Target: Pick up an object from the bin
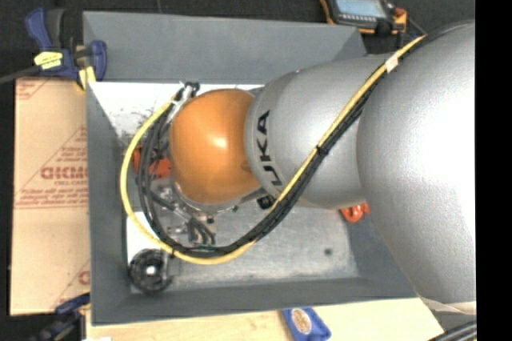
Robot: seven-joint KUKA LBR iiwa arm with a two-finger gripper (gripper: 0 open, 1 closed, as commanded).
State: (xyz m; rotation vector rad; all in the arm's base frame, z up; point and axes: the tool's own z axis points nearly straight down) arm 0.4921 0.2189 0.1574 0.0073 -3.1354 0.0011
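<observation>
The gripper is low in the left half of the bin, tucked beneath the arm's orange cover. Only grey metal parts and dark cables show there, so I cannot tell whether it is released, clenched or grasping anything.

3 things lie in the bin around it:

- **Black round object**: it sits in the bin's near-left corner, near the gripper but apart from it, below and to its left. It looks roughly circular from above, so no long axis can be read.
- **Small orange-red piece**: it peeks out at the left edge of the orange cover, above the gripper and close to it. It is mostly hidden, and its heading cannot be told.
- **2nd orange-red piece**: it shows at the right of the bin floor, just under the arm's lower edge and well apart from the gripper. Too little shows to give its direction.

Which of these the gripper stands over cannot be told — the cover hides the floor directly beneath it.
</observation>
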